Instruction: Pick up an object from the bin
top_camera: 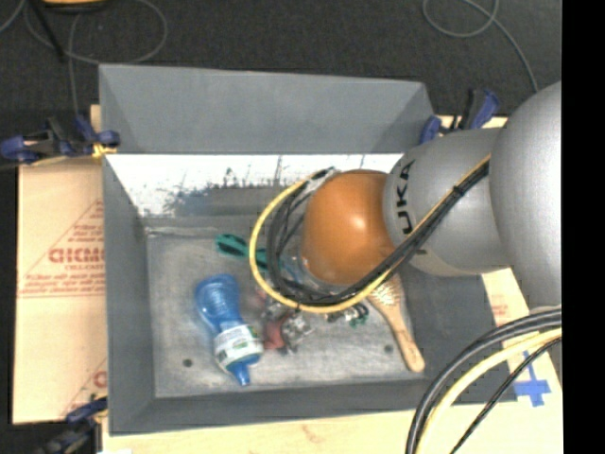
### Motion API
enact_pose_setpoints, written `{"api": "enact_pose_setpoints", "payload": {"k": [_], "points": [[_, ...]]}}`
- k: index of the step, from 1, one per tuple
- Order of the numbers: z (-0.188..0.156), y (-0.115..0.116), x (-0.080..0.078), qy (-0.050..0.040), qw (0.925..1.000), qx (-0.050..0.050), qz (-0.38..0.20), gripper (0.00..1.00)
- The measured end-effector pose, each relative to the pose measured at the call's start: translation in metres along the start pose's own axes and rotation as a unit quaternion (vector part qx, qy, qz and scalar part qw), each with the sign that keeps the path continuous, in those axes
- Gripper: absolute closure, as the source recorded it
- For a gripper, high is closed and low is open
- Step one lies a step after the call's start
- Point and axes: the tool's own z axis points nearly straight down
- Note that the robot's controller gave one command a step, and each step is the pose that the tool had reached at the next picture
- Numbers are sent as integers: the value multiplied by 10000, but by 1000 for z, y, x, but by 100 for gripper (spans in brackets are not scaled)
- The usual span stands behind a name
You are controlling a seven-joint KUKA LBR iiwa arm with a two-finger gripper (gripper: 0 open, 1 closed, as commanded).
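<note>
My gripper (296, 325) is low in the middle of the bin, mostly hidden under the arm's orange cover. A small dark reddish thing (271, 335) lies right at its left side; whether they touch I cannot tell. A blue plastic bottle (223, 323) with a white and green label lies on its side just left of the gripper, cap toward the front wall. A green-handled thing (232, 246) pokes out behind, near the back wall. A wooden brush (403, 327) lies to the gripper's right, its handle pointing to the front right corner.
The arm and its looped cables cover the bin's middle and right back part. Bare floor shows along the left wall and the front wall.
</note>
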Motion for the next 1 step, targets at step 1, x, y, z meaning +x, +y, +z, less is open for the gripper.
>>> {"api": "enact_pose_setpoints", "payload": {"k": [1], "points": [[-198,5,-10,85,9997,-19,-221,100]]}}
